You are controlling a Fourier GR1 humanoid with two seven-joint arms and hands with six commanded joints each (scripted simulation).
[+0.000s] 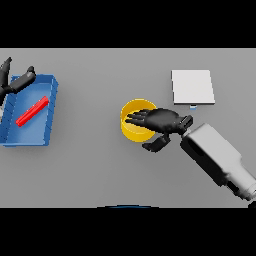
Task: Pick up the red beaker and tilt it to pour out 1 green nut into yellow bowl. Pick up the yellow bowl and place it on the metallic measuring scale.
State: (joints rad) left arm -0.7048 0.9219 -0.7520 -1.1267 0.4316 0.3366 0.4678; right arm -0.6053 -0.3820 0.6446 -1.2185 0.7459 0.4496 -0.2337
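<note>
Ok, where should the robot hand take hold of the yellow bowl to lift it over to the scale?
Probably the rim on the near-right side. The yellow bowl stands upright and open-topped, and the right robot hand already lies over that edge, fingers across the opening and thumb outside the wall, so pinching the wall there suits. The scale lies to the upper right.

Right hand point(162, 121) spread over yellow bowl point(131, 131), centre table. Scale point(192, 87) far right. Left hand point(15, 80) above blue tray point(50, 120) holding red beaker point(32, 111).
</note>
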